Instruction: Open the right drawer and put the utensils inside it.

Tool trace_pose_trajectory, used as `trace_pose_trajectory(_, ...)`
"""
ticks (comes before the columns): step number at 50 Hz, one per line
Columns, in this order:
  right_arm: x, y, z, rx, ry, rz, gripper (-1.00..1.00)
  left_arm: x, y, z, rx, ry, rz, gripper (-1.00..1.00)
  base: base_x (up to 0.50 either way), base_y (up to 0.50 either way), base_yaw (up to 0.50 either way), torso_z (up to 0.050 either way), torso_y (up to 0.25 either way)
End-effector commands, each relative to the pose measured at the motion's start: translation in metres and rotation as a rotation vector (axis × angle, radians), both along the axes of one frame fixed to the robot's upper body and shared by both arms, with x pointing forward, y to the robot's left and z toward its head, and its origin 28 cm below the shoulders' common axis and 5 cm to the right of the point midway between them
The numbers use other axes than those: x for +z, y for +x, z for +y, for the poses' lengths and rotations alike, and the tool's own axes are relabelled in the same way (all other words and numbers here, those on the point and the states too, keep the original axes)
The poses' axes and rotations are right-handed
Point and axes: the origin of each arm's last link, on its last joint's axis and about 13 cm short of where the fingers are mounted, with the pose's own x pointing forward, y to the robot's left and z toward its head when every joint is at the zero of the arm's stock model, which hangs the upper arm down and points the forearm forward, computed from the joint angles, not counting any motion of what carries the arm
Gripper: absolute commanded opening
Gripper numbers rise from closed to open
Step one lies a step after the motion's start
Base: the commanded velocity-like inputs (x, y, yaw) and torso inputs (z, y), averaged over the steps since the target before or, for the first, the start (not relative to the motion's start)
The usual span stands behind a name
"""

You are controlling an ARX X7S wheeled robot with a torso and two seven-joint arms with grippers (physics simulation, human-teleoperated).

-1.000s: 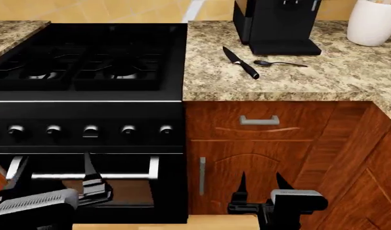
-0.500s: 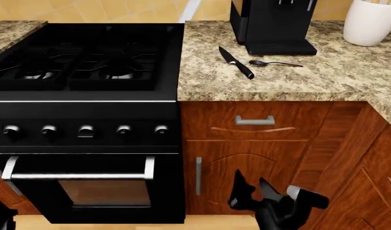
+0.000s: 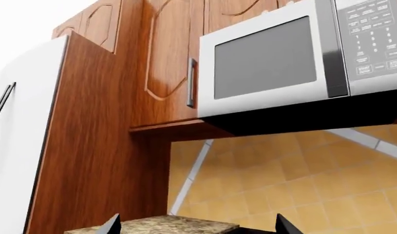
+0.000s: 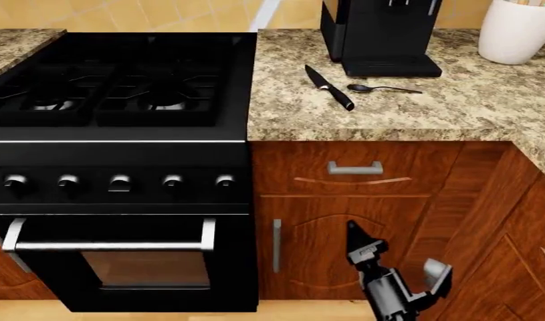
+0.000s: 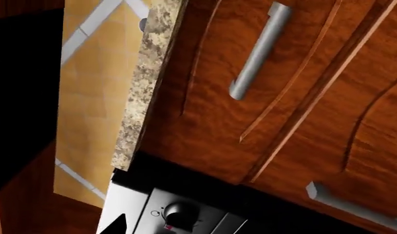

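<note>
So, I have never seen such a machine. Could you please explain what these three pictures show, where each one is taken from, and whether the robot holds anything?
This is a simulated two-armed robot in a kitchen. The head view looks down from its head: a black stove, a granite counter, and the closed right drawer with a silver handle. On the counter lie a knife and a spoon, beside a black appliance and a white container. The right gripper is below the drawer and holds nothing. The right wrist view, from that arm, shows the drawer handle close up. The left wrist view faces a microwave; its open gripper is empty.
</note>
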Motion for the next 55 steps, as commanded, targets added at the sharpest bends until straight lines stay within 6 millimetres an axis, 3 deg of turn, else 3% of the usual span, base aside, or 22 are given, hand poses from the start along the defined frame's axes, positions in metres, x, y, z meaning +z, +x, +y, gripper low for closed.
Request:
trace_pose_trajectory(1,-0.004,0.004,-0.003,-0.052,0.042,0.017,1.0,0.007,-0.018,0.006,0.041,0.017,-0.047,1.0,0.0,0.0,0.0,0.0,0.0)
trace_pose_trajectory(12,-0.004,0.003,-0.003,-0.06,0.056,-0.005,1.0,0.01,-0.028,0.009,0.069,0.016,-0.075,1.0,0.32,0.0,0.0,0.0,0.0)
trace_pose_trajectory(45,-0.004,0.003,-0.003,-0.069,0.055,-0.008,1.0,0.011,-0.029,0.01,0.067,0.003,-0.081,1.0,0.16,0.0,0.0,0.0,0.0)
trace_pose_trajectory(55,-0.004,0.003,-0.003,-0.069,0.062,-0.004,1.0,0.011,-0.029,0.01,0.066,0.001,-0.081,1.0,0.45,0.0,0.0,0.0,0.0)
